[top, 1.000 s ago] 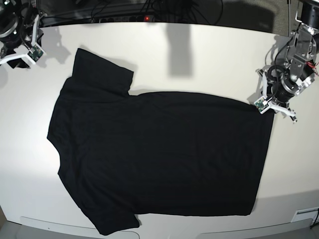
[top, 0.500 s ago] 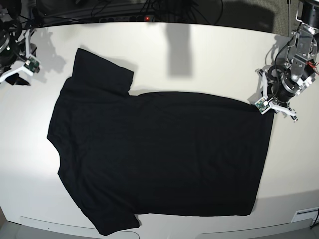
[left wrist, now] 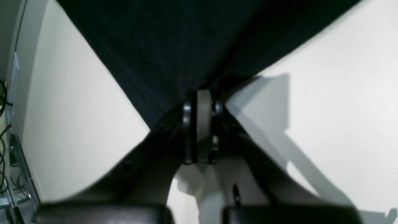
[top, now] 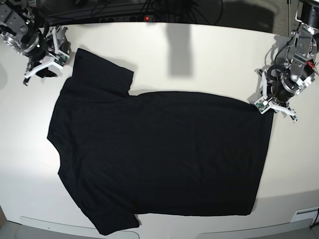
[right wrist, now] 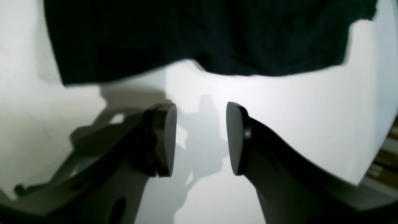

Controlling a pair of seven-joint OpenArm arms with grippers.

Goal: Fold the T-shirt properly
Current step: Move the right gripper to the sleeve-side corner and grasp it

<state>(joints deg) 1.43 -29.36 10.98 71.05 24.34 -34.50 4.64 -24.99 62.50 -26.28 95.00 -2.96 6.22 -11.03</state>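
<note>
The black T-shirt lies spread flat on the white table, plain side up, with its sleeves at the left and its hem at the right. My left gripper is at the shirt's far hem corner. In the left wrist view its fingers are pressed together on that corner of the shirt. My right gripper is beside the far sleeve at the upper left. In the right wrist view it is open and empty over bare table, just short of the shirt's edge.
Cables and a power strip with a red light run along the table's back edge. The shirt's near sleeve reaches the table's front edge. A white fitting sits at the front right corner.
My right arm has moved down toward the shirt's far sleeve. My left gripper and the shirt have not moved.
</note>
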